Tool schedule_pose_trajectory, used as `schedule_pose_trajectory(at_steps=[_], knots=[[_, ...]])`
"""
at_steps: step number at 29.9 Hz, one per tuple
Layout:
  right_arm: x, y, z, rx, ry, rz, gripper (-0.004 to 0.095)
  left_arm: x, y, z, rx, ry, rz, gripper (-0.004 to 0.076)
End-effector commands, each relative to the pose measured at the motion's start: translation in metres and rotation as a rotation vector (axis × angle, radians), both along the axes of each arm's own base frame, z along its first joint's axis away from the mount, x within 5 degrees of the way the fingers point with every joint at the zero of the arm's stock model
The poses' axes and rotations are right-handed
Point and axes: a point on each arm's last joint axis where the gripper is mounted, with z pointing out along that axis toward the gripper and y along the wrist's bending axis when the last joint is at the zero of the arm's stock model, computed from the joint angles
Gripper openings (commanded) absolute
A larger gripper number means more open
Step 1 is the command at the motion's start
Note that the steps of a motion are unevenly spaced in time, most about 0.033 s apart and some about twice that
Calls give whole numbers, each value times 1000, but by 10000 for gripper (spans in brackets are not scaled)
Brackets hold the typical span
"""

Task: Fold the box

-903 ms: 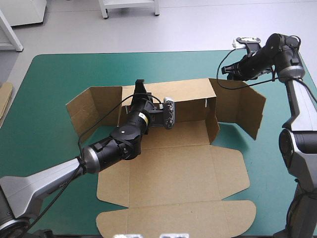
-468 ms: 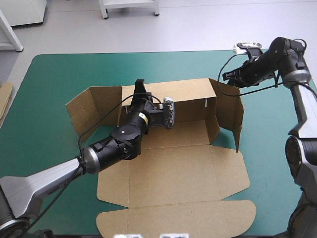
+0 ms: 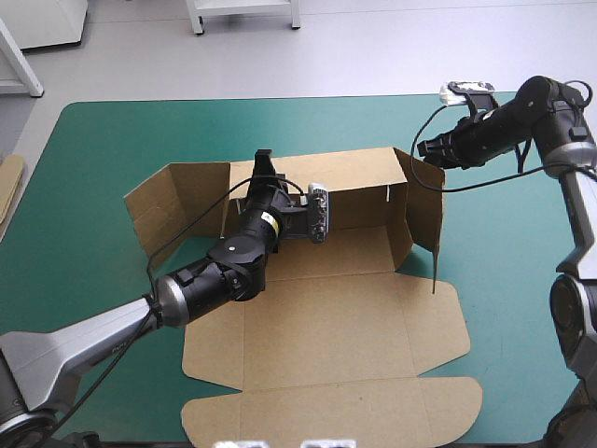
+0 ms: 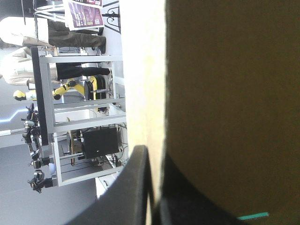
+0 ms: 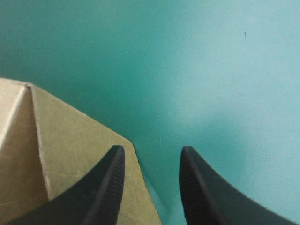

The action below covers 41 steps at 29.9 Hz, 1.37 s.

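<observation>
The brown box (image 3: 326, 317) lies mid-table with its back wall (image 3: 350, 182) raised. My left gripper (image 3: 264, 170) is shut on the top edge of that wall; in the left wrist view its black fingers (image 4: 138, 187) pinch the board (image 4: 225, 93). The left side flap (image 3: 173, 201) leans outward. The right side flap (image 3: 427, 210) stands upright, seen nearly edge-on. My right gripper (image 3: 422, 149) is open at that flap's far top corner. In the right wrist view its gripper (image 5: 151, 154) holds nothing, one finger by the board's edge (image 5: 70, 154).
The box's front panels and lid (image 3: 326, 411) lie flat toward the near table edge. An edge of more board (image 3: 9, 182) shows at the table's left edge. Bare teal-green cover (image 3: 522, 233) lies right of the box.
The right side flap has swung from leaning outward to standing upright. My right arm has shifted a little toward the near table edge by the flap's corner. The left gripper has stayed on the back wall.
</observation>
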Motion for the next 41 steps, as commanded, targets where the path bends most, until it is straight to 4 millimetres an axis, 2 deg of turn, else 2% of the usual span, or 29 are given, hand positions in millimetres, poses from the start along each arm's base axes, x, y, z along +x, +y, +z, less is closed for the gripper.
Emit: schedule_pose_trajectory(at_steps=[1,5,10,17,21,25,34,41], knots=[[-22,1,32,25,-107,15,346,-5,1,15,-86,-10,16,-8],[-31,1,29,24,-124,11,346,-5,1,15,-85,-11,18,-8],[-50,7,15,74,-168,61,346,-5,1,15,-77,-22,9,-8],[-83,9,-2,63,-332,121,347,-4,1,16,-69,-33,8,-8],[-95,9,-13,41,-399,136,347,-4,1,16,-67,-33,7,-8],[-100,11,-25,40,-400,177,347,-4,1,17,-62,-40,2,-8],[-103,14,-25,63,-421,225,347,-3,1,19,-37,-75,-9,-8],[-116,16,-38,62,-440,264,347,-3,1,20,-37,-89,-10,-8]])
